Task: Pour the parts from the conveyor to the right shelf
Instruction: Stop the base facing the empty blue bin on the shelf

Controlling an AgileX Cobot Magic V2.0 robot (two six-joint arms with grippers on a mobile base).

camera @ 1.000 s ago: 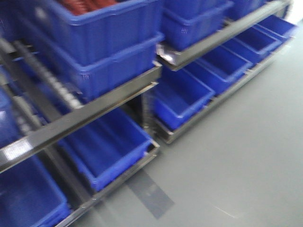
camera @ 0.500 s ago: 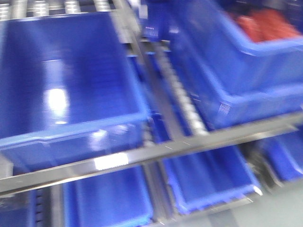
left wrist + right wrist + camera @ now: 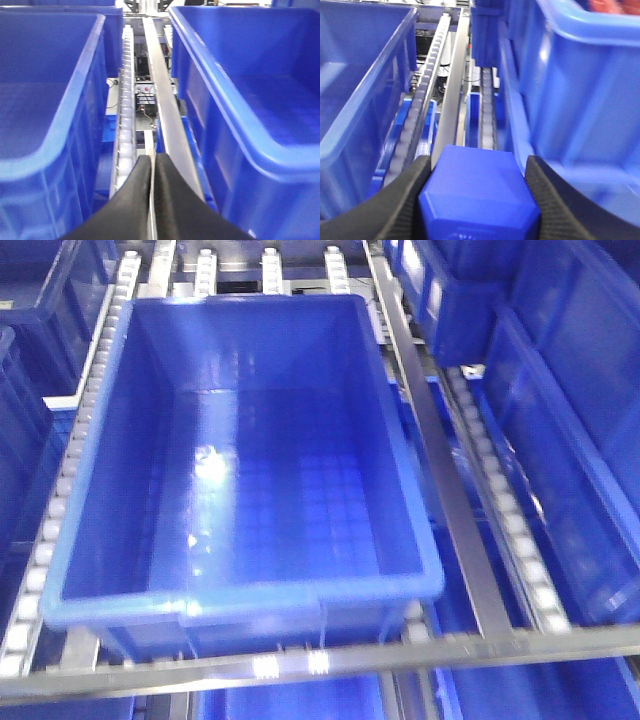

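Observation:
A solid blue part (image 3: 479, 192) sits clamped between the black fingers of my right gripper (image 3: 478, 172), which is shut on it above a steel rail of the right shelf (image 3: 454, 100). My left gripper (image 3: 152, 162) is shut with nothing between its fingers, held over a roller rail (image 3: 126, 115) between two blue bins. In the front view a large empty blue bin (image 3: 240, 455) rests on the white rollers (image 3: 75, 440) of the shelf. The conveyor is out of view.
More blue bins flank the empty one on the left (image 3: 25, 390) and right (image 3: 560, 430). A steel crossbar (image 3: 330, 660) runs along the shelf front. One bin at the upper right holds red items (image 3: 615, 6). Wrist views show bin walls close on both sides.
The front view has swung from the floor and lower shelves to a top-down look at one empty blue bin on the rollers.

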